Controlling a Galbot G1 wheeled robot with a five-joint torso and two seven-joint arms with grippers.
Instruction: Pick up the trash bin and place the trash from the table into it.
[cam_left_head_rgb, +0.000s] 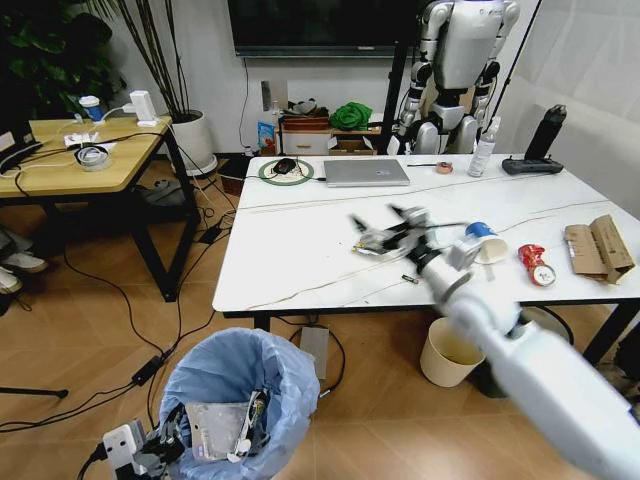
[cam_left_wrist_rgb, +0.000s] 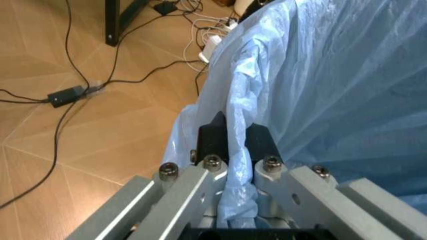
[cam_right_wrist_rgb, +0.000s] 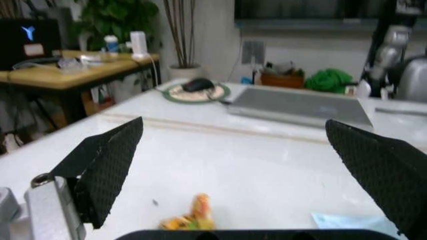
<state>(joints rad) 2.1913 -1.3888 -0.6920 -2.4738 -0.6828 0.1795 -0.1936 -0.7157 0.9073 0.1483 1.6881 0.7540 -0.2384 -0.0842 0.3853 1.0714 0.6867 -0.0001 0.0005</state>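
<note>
Crinkly wrapper (cam_right_wrist_rgb: 190, 218) lies between the right gripper's (cam_right_wrist_rgb: 247, 165) wide-spread jaws — untouched.

Looks like a robotics lab set up to pass for an office or lounge. A humanoid robot (cam_left_head_rgb: 458, 70) stands parked against the back wall beside a wall-mounted dark screen (cam_left_head_rgb: 320, 25), and loose cables (cam_left_head_rgb: 110, 290) snake all over the wood floor. The marble-look table (cam_left_head_rgb: 290, 240) carries a grey laptop (cam_left_head_rgb: 366, 172), while a smaller wooden-topped table (cam_left_head_rgb: 70, 165) sits to the side with gadgets on it. A big potted plant (cam_left_head_rgb: 170, 90) softens one corner.
</note>
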